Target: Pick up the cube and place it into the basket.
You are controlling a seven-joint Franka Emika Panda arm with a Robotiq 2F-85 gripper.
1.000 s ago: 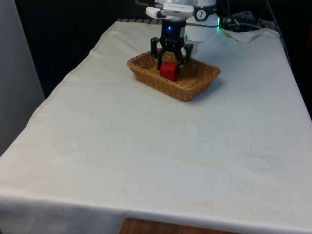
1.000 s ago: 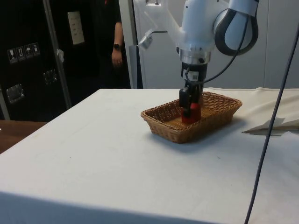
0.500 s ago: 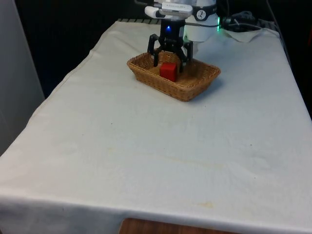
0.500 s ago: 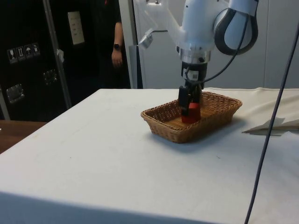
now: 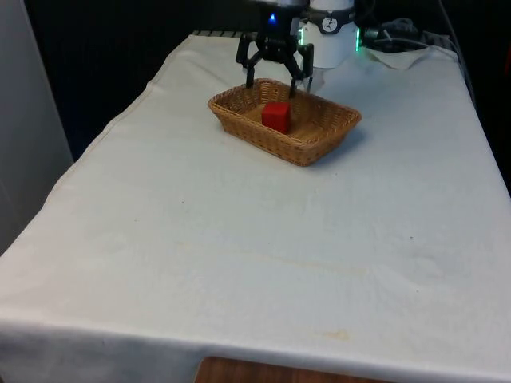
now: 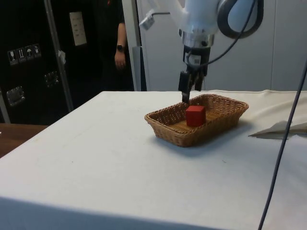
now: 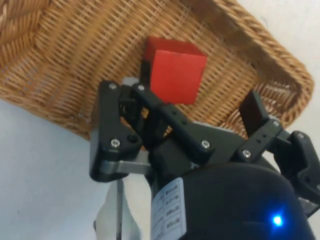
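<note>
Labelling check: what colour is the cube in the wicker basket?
Red. The small red cube lies in the tan woven wicker basket; the side view shows it best.

basket (image 7: pixel 60 65) edges cropped, person (image 6: pixel 117 48) partly hidden

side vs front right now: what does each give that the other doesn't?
Side view alone: a person standing behind the table by the dark cabinets, and a clear gap between the open gripper and the red cube below it. Front view alone: the table's near edge and the spread of both fingers. Both: the cube resting loose inside the basket.
</note>
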